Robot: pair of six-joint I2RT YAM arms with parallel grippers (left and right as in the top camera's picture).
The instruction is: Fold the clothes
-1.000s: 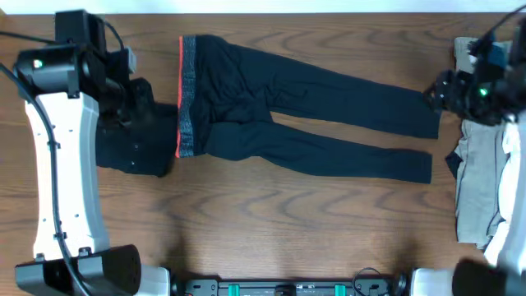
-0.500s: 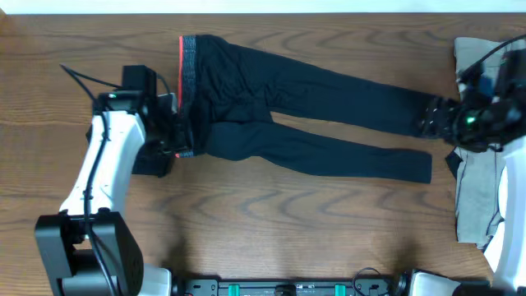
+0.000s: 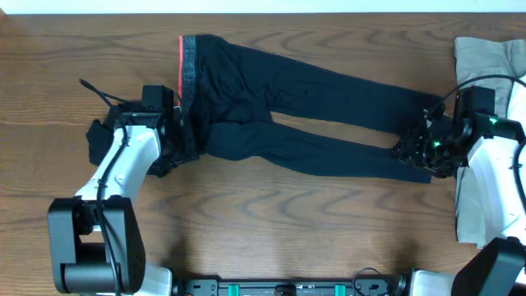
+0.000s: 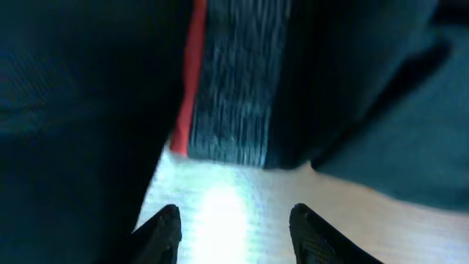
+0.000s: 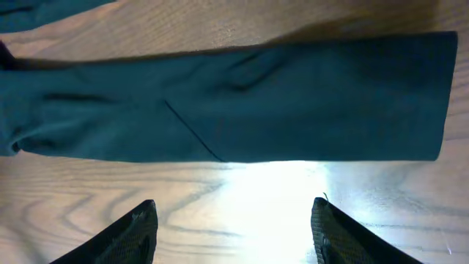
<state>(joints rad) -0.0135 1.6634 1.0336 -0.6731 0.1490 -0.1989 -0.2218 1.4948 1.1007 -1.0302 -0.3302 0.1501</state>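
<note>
The black pants (image 3: pixel 312 107) lie flat across the table, with the grey waistband and its red-orange edge (image 3: pixel 186 90) at the left and both legs running right. My left gripper (image 3: pixel 182 141) is low at the waistband's near corner. In the left wrist view it (image 4: pixel 233 227) stands open over bare wood, just short of the waistband (image 4: pixel 234 88). My right gripper (image 3: pixel 409 150) hovers at the leg ends. In the right wrist view it (image 5: pixel 233 220) is open over wood, with one pant leg (image 5: pixel 234 103) lying across just ahead of the fingertips.
A dark garment (image 3: pixel 97 141) lies partly under my left arm at the table's left. A khaki and white pile (image 3: pixel 470 197) runs along the right edge beneath my right arm. Bare wood (image 3: pixel 279 222) fills the front of the table.
My left arm came down to the waistband's near corner. My right arm came down and left to the leg ends, and its jaws narrowed a little.
</note>
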